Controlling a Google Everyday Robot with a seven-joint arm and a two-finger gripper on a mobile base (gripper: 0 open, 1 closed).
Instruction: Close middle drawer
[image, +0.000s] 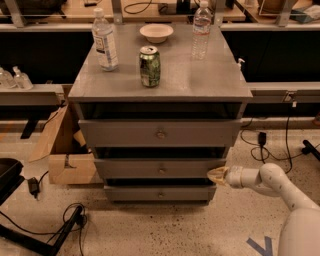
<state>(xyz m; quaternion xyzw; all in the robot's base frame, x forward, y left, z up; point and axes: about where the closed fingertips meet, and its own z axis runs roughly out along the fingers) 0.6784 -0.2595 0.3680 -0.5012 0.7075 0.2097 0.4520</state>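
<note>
The grey cabinet (160, 80) has three grey drawer fronts, each with a small round knob. The middle drawer (161, 169) stands pulled out a little, with a dark gap above its front. The wider top drawer (160, 133) sticks out further, and the small bottom drawer (160, 193) sits below. My gripper (216, 175), at the end of the white arm (265, 181) coming in from the lower right, is at the right end of the middle drawer's front, touching or almost touching it.
On the cabinet top stand a green can (150, 66), two water bottles (105, 40) (201, 30) and a white bowl (156, 32). A cardboard box (67, 150) sits left of the cabinet. Cables (75, 220) lie on the floor at left and right.
</note>
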